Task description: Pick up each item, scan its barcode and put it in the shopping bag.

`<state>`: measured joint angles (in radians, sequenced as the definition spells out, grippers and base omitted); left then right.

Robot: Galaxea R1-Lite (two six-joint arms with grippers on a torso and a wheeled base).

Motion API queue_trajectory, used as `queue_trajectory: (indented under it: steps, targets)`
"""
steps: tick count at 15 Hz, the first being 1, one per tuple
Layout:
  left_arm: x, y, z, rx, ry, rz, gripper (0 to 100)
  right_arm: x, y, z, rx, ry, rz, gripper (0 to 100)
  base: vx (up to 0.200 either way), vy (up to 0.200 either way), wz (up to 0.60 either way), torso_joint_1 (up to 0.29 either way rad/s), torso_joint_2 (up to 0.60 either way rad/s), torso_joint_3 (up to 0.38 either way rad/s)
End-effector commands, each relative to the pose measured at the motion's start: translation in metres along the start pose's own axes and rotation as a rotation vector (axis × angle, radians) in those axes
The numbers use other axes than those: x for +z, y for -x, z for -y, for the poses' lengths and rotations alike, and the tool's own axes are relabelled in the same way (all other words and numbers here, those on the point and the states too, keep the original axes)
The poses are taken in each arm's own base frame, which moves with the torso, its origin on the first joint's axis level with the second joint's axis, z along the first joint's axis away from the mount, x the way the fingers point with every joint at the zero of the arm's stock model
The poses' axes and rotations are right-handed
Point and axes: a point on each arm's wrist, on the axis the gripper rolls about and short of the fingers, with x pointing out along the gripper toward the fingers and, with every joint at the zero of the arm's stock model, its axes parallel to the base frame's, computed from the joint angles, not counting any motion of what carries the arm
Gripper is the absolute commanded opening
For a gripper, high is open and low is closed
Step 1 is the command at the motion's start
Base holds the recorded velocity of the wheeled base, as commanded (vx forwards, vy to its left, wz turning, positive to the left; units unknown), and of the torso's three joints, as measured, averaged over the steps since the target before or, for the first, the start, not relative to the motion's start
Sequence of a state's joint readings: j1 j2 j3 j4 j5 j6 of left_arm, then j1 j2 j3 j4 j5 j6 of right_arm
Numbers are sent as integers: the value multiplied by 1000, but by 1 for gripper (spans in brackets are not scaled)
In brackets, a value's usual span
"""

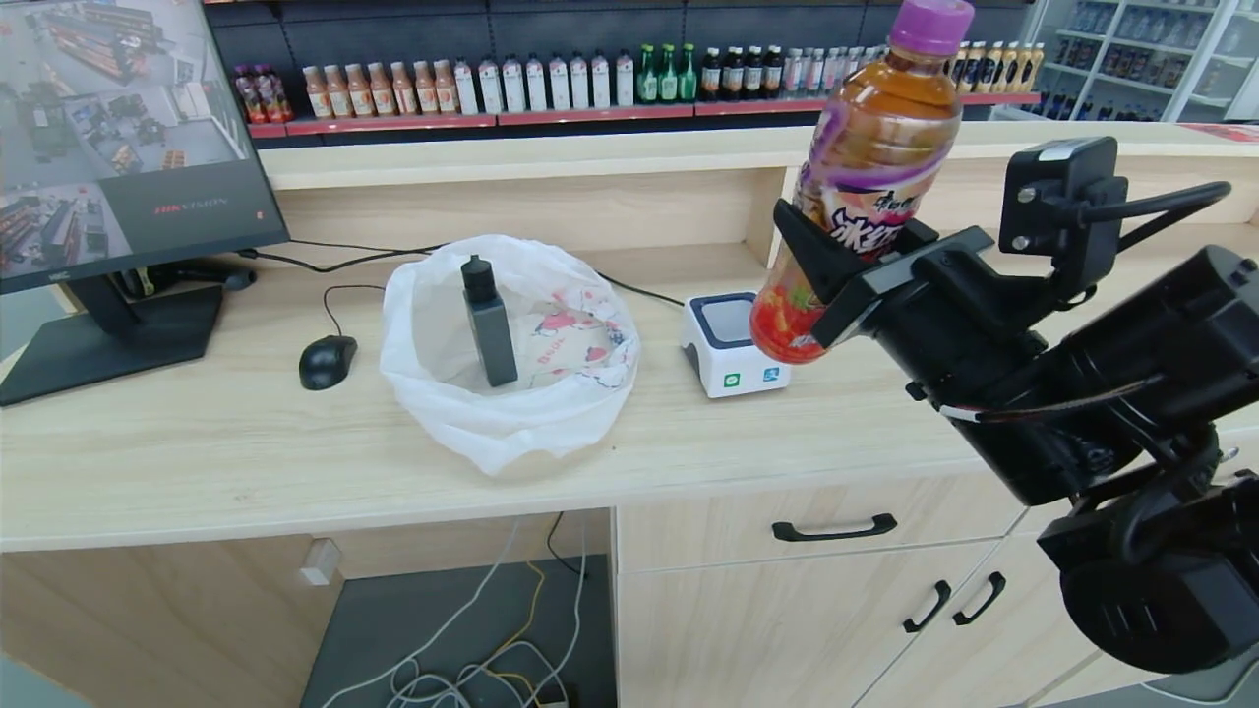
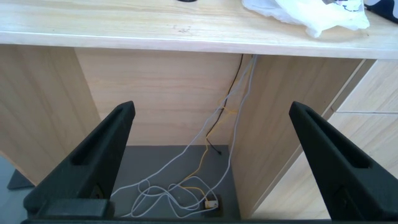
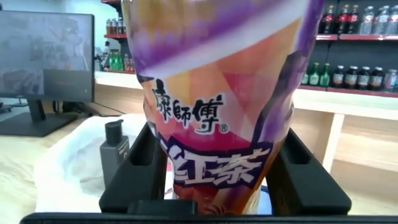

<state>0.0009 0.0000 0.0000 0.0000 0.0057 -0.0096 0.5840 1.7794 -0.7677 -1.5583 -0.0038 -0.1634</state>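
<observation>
My right gripper (image 1: 851, 261) is shut on a tea bottle (image 1: 866, 167) with a purple cap and amber drink, held tilted in the air just right of the white barcode scanner (image 1: 733, 344). The bottle's label (image 3: 217, 130) sits between the black fingers (image 3: 140, 165) in the right wrist view. The white shopping bag (image 1: 511, 354) lies open on the counter left of the scanner, with a dark grey bottle (image 1: 489, 320) standing inside it. My left gripper (image 2: 211, 162) hangs open below the counter edge, holding nothing, facing the knee space with cables.
A monitor (image 1: 118, 138) on its stand occupies the counter's left end, with a black mouse (image 1: 327, 361) beside the bag. Cables (image 1: 325, 258) run along the back of the counter. Drawers with black handles (image 1: 834, 531) are below. Shelves of bottles (image 1: 551, 84) line the back wall.
</observation>
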Motion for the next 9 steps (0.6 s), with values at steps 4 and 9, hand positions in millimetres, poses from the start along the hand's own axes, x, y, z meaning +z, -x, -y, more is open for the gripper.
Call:
queue_trajectory:
  steps: [4, 9]
  targets:
    - [0, 0, 0, 1, 1, 0, 100, -16, -8, 15, -43, 35, -15, 0, 0, 0, 0, 0, 0, 0]
    - [0, 0, 0, 1, 4, 0, 100, -27, -6, 13, -38, 7, -50, 0, 0, 80, 0, 0, 0, -1]
